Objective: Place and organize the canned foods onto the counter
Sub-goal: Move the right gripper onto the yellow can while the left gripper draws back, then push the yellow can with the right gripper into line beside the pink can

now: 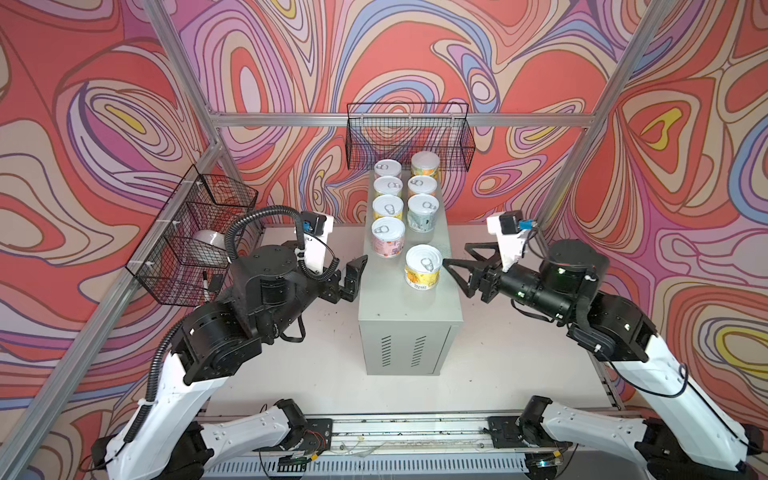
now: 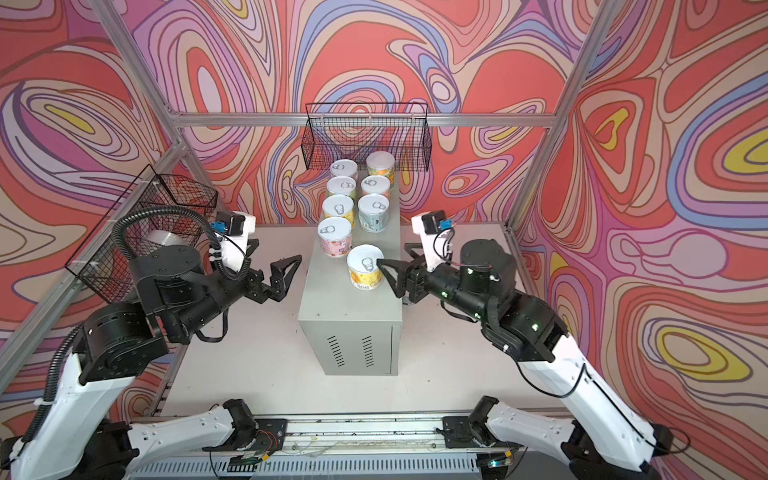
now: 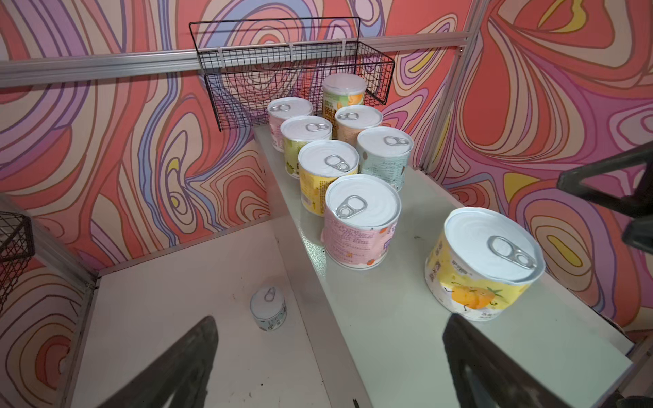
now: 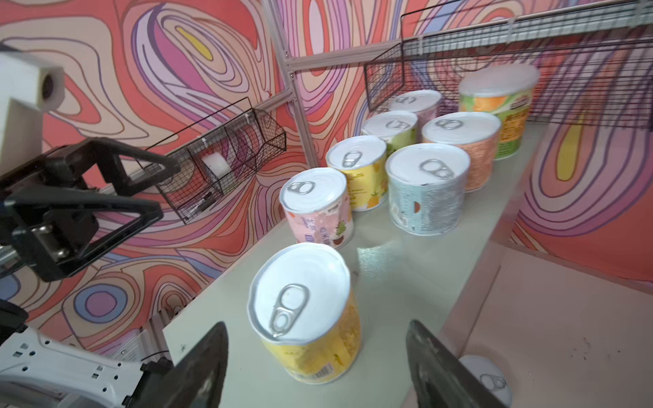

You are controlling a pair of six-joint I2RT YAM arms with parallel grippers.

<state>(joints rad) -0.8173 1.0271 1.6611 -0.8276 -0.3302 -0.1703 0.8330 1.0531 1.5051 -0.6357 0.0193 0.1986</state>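
Note:
The pale grey counter [image 1: 399, 307] stands mid-table with several cans in two rows on its far half, the nearest a pink one [image 1: 388, 235]. A yellow can [image 1: 423, 266] [image 4: 307, 318] stands alone nearer the front. My right gripper [image 1: 456, 254] [image 4: 316, 325] is open at the counter's right edge, its fingers just to the right of that can, not yet around it. My left gripper [image 1: 357, 270] [image 3: 332, 319] is open and empty at the counter's left edge. One small can [image 3: 268, 309] stands on the table left of the counter, and another [image 4: 489, 381] on the table to its right.
A black wire basket [image 1: 409, 137] hangs on the back rail just above the rearmost cans. A second wire basket [image 1: 195, 232] on the left rail holds a white roll [image 1: 208, 239]. Aluminium frame posts stand at both back corners.

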